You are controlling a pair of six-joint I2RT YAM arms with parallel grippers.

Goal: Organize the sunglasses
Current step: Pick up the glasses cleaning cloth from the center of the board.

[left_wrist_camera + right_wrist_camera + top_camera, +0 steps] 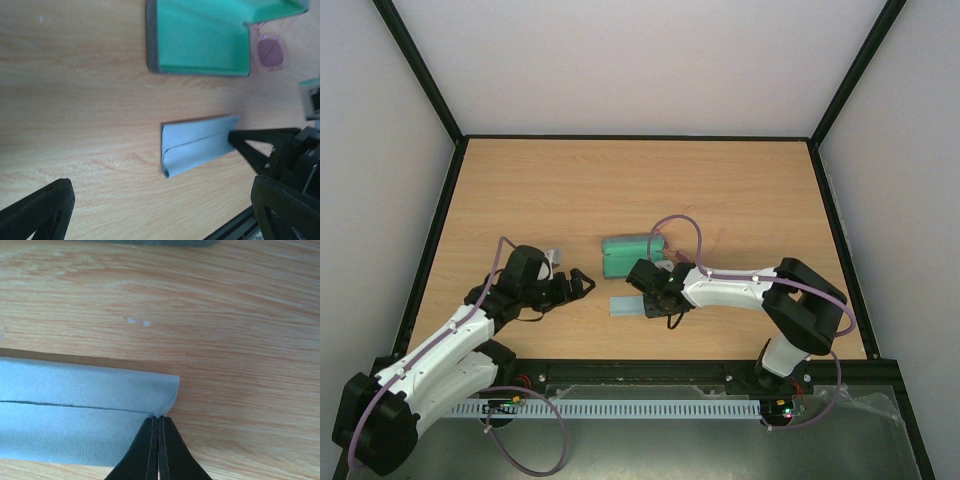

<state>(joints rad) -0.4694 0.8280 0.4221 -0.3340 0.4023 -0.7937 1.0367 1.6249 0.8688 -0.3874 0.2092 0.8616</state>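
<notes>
The right gripper [158, 424] has its two fingers pressed shut on the edge of the blue cloth [75, 410]. The cloth lies folded flat on the tabletop [75, 100], near the middle of the left wrist view. The left gripper [582, 283] is wide open and holds nothing. It waits to the left of the cloth.

The sunglasses [271, 51] are in the upper right of the left wrist view. They lie on the tabletop right by the end of the open green case [200, 40], not inside it.

The job now looks like moving the cloth. The pinch is only on the very edge, so I think the cloth could slip out. Lift it slowly and straight up. That way the fold should stay neat and the cloth will not drag on the wood.

Keep the arm low and gentle near the case, because the sunglasses are close by and a bump could push them. The thin pink frame looks easy to bend, so pick it up softly later.
</notes>
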